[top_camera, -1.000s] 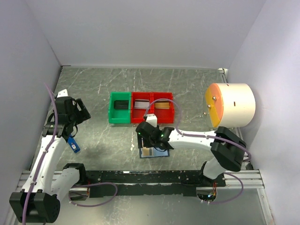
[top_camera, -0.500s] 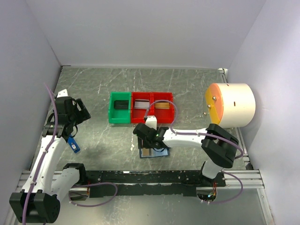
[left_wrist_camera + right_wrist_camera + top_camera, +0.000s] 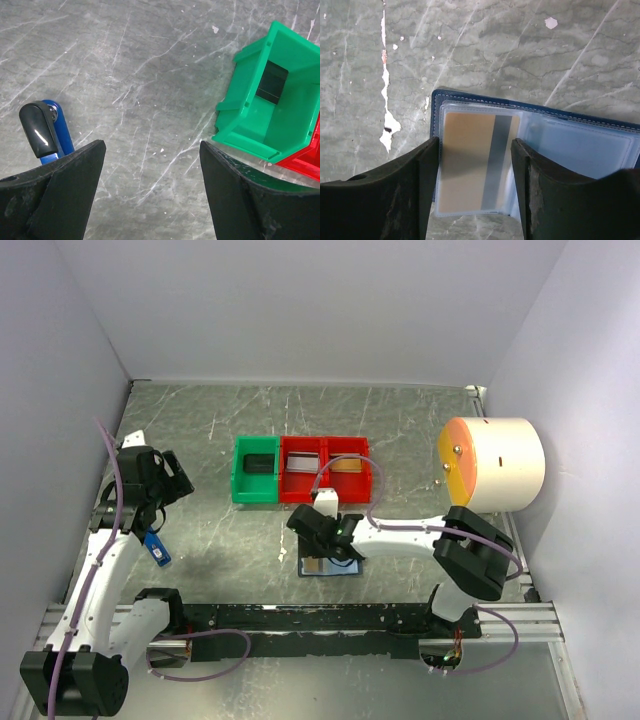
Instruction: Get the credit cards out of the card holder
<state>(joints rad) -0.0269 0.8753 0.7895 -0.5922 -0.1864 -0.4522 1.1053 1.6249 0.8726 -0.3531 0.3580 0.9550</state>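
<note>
The card holder (image 3: 331,566) lies open on the table in front of the bins. In the right wrist view its navy edge (image 3: 485,97) frames clear sleeves, and a tan credit card (image 3: 467,165) with a grey stripe sits in the left sleeve. My right gripper (image 3: 326,540) is open just above it, and in the wrist view (image 3: 475,192) one finger stands at each long side of that sleeve. Other cards lie in the bins: a dark one (image 3: 259,463), a silvery one (image 3: 301,464) and a tan one (image 3: 349,465). My left gripper (image 3: 170,480) is open and empty over bare table, as its wrist view (image 3: 152,150) shows.
A green bin (image 3: 256,485) and two red bins (image 3: 326,487) stand in a row mid-table. A large white cylinder with an orange face (image 3: 492,464) is at the right. A small blue and black tool, like a stapler, lies by the left arm. Walls close in the left, back and right.
My right gripper has shifted slightly over the open card holder, and its elbow has swung in to the left. The left arm has not moved.
</note>
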